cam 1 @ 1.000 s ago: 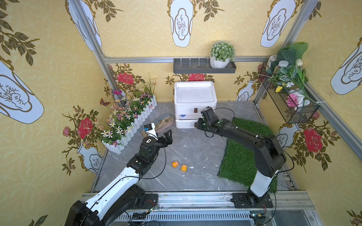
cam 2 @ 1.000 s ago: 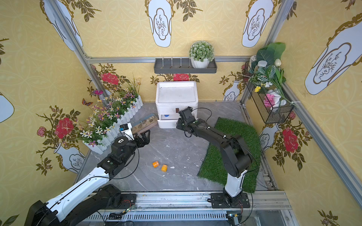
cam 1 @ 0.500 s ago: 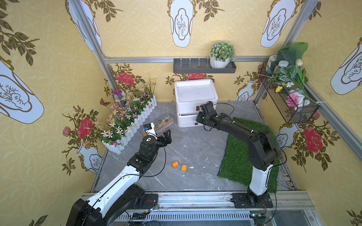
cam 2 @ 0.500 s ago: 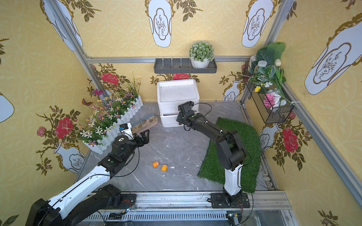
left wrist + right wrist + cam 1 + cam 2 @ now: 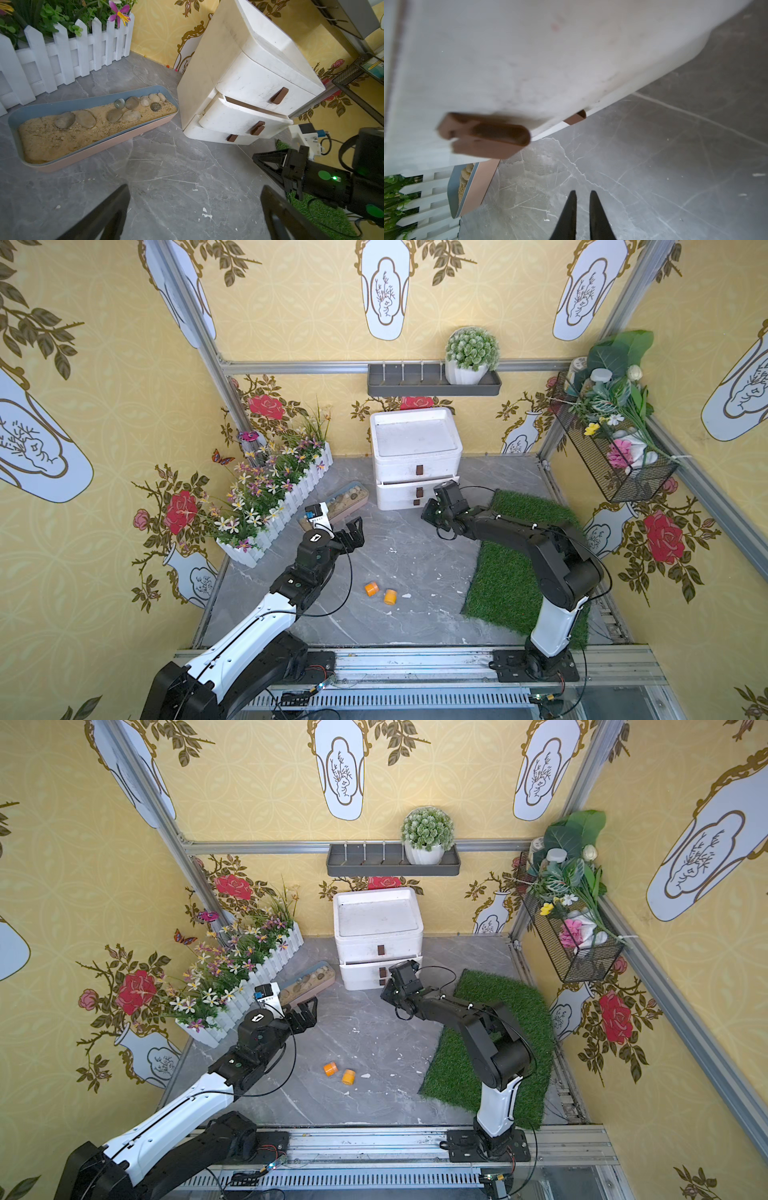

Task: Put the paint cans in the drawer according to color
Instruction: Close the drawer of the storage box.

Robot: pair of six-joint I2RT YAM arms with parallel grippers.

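Note:
Two orange paint cans point(image 5: 371, 589) point(image 5: 390, 596) lie on their sides on the grey floor, shown in both top views point(image 5: 331, 1068) point(image 5: 348, 1076). The white drawer unit point(image 5: 415, 448) point(image 5: 239, 62) stands at the back. Its middle drawer point(image 5: 239, 120) sits pushed in but slightly askew, one corner sticking out. My left gripper point(image 5: 355, 533) point(image 5: 194, 188) hangs open and empty over bare floor, left of the unit. My right gripper point(image 5: 426, 514) point(image 5: 582, 192) is just in front of the drawers, below the brown handle point(image 5: 483, 135). Its jaws are almost together, with nothing between them.
A white picket planter with flowers point(image 5: 282, 489) lines the left side. A tray of sand and pebbles point(image 5: 345, 502) point(image 5: 83, 124) lies beside the drawer unit. A green grass mat point(image 5: 519, 551) covers the right floor. A wire basket point(image 5: 615, 464) hangs on the right wall.
The middle drawer, pulled out a second ago, has been pushed in by my right gripper, which has since drawn back a little from the front. The left arm has barely moved.

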